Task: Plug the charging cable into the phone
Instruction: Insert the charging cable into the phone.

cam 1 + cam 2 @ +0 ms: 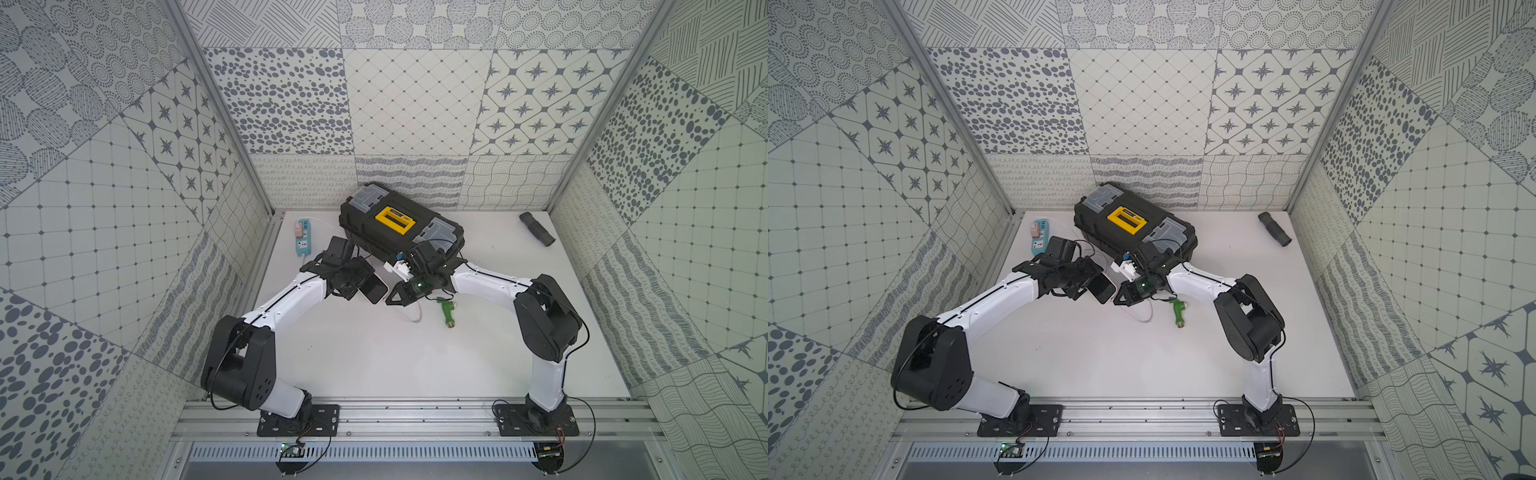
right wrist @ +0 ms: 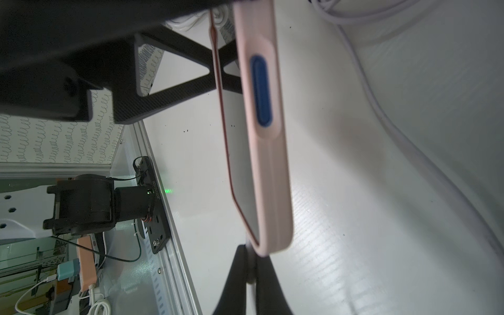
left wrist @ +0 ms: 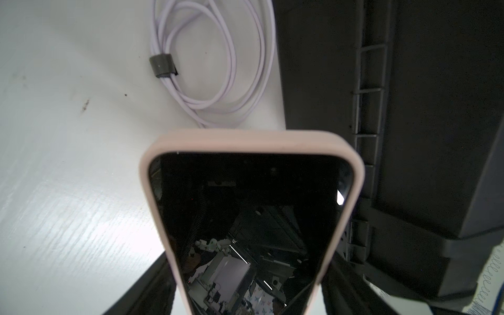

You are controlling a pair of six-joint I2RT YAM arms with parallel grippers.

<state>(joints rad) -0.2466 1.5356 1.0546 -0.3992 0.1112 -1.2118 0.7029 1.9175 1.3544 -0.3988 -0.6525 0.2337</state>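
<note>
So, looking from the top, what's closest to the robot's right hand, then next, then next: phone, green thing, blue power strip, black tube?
From the right hand, in a top view:
1. Phone, right at its tip.
2. Green fitting, a little to its right.
3. Blue power strip, back left by the wall.
4. Black ribbed tube, back right corner.

The phone (image 3: 251, 218), a glossy black screen in a pale pink case, is clamped between the fingers of my left gripper (image 1: 360, 286). The charging cable (image 3: 218, 68), white and coiled under a dark strap, lies beyond the phone's free end.
</note>
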